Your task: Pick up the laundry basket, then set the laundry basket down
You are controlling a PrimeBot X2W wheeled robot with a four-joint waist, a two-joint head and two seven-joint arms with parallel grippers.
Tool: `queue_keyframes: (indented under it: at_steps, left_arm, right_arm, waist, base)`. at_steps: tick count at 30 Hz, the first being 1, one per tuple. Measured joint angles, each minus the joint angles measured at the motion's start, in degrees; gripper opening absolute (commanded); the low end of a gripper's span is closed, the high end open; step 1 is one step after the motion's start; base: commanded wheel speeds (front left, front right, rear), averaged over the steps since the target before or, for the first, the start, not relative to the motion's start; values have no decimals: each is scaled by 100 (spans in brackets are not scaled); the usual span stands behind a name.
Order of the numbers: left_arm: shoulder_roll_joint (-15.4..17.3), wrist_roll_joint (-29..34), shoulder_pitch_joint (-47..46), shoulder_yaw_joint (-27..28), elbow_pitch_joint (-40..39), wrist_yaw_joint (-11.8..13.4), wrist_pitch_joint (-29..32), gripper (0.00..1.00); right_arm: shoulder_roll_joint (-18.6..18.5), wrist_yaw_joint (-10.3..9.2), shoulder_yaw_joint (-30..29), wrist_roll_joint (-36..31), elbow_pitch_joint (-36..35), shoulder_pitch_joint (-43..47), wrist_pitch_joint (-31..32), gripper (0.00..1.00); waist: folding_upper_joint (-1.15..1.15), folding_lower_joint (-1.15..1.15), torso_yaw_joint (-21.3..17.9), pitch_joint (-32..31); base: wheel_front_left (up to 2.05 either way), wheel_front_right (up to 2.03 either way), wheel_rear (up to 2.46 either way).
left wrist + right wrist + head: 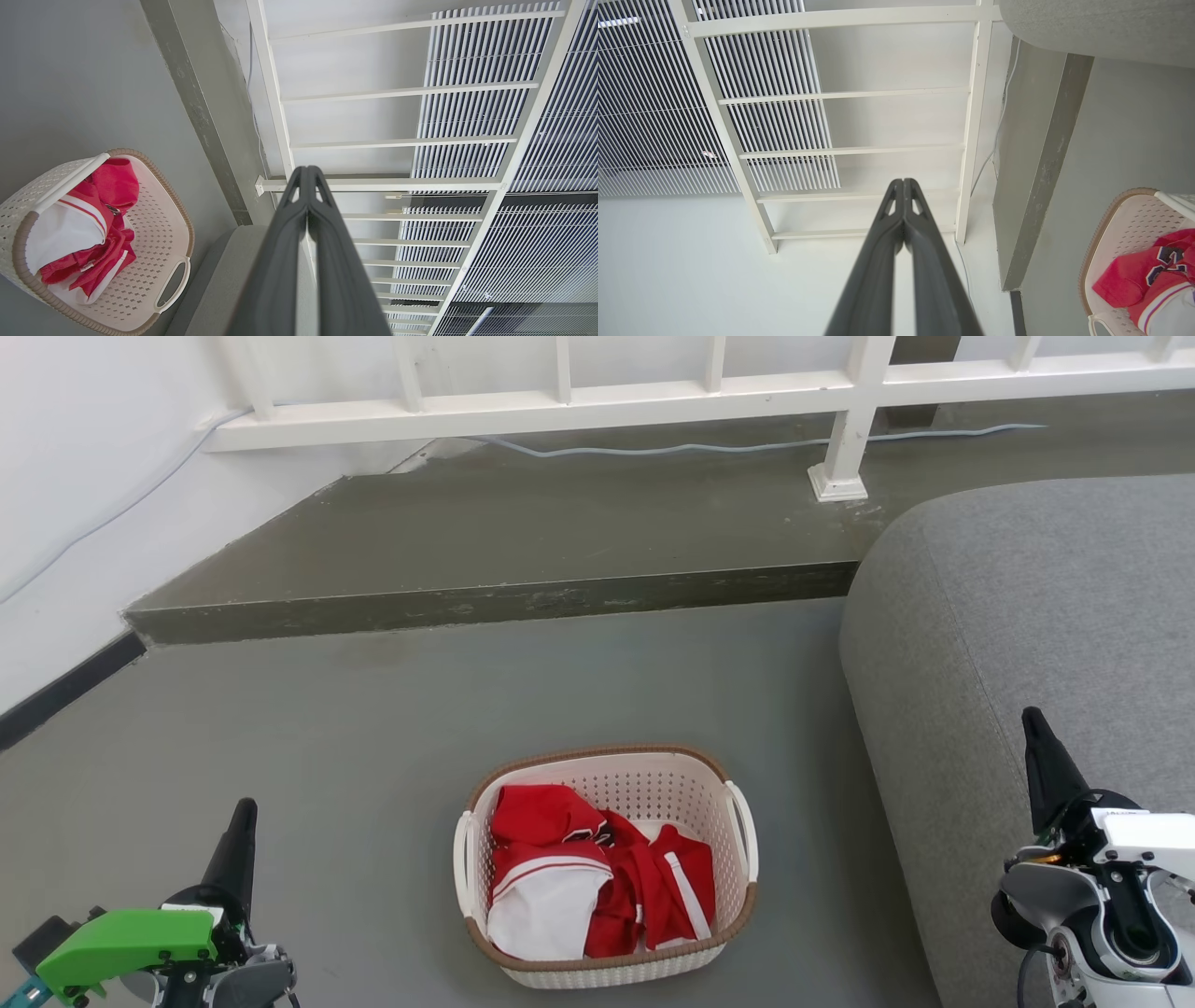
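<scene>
Laundry basket [611, 975] w/ red-white clothes [597, 868] sits on floor [373, 756], beside grey sofa [1027, 616]. Head view: L hand [245, 812] and R hand [1032, 719] well apart from it. Wrist views: each hand's fingers [280, 252] pressed together, holding nothing.

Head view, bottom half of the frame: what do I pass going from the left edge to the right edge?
left gripper → laundry basket, with red and white clothes inside it → right gripper
</scene>
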Motion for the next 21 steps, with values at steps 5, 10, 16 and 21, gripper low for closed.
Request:
queue_keyframes:
  at_steps: [5, 10, 16, 21]
  left_arm:
    - [0, 0, -3, 2, 11, 0, 0, 0]
    - [0, 0, -15, 4, 27, -2, 0, 0]
    - [0, 0, -47, 10, 49, -5, 1, 0]
    - [-1, 0, -55, 19, 64, -5, 1, 0]
  right_arm:
    - [1, 0, -3, 0, 9, 0, 0, 0]
    - [1, 0, -5, 0, 14, 0, 0, 0]
    - [2, 0, -10, 0, 24, 0, 1, 0]
    - [3, 0, -12, 0, 34, 0, 18, 0]
  waist:
    - [0, 0, 0, -1]
    - [0, 0, 0, -1]
    - [0, 0, 0, -2]
    - [0, 0, 0, -2]
  base:
    - [0, 0, 0]
    - [0, 0, 0]
    - [0, 0, 0]
    - [0, 0, 0]
